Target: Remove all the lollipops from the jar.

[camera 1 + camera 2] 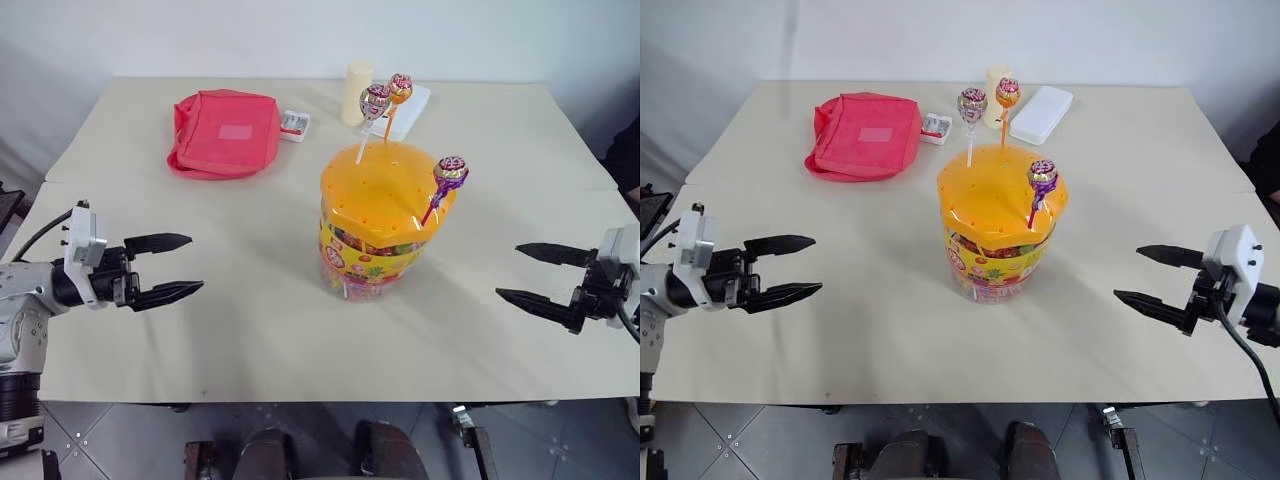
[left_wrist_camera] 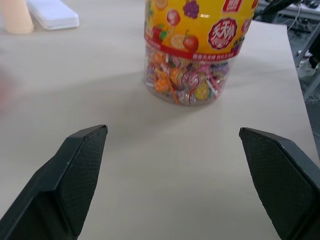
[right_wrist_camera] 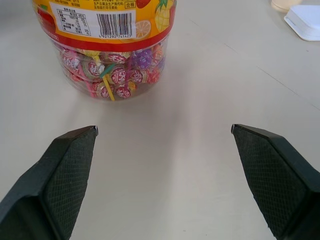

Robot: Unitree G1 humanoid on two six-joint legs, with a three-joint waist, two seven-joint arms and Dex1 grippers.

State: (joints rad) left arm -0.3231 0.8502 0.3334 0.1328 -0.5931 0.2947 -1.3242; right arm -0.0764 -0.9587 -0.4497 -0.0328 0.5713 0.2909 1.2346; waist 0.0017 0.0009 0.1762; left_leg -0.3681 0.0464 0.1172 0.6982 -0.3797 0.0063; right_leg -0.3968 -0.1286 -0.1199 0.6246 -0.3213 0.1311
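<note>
The jar stands near the middle of the tabletop, and all three lollipops are stuck upright in the holes of its domed orange lid. A purple-silver lollipop and the orange lollipop rise side by side at about 12 o'clock on the lid, and a second purple-silver one leans out at about 3 o'clock, its stick tilted toward the rim. None has been pulled yet, so the step in hand is the first approach.

The left tool sits at 9 o'clock from the jar, well apart from it, with its fingers spread wide and nothing between them. The right tool sits at 3 o'clock, also well apart, equally wide open and empty.

The 3 o'clock lollipop looks the best first pick for the right tool, being nearest and clear of the others. I would close on the stick just under the head and draw out along the stick's own lean, not straight up, so the jar is not tipped. The pair at 12 o'clock stand close together; a narrow entry would avoid knocking one while taking the other. The red pouch and cream cylinder lie behind, out of the way.
</note>
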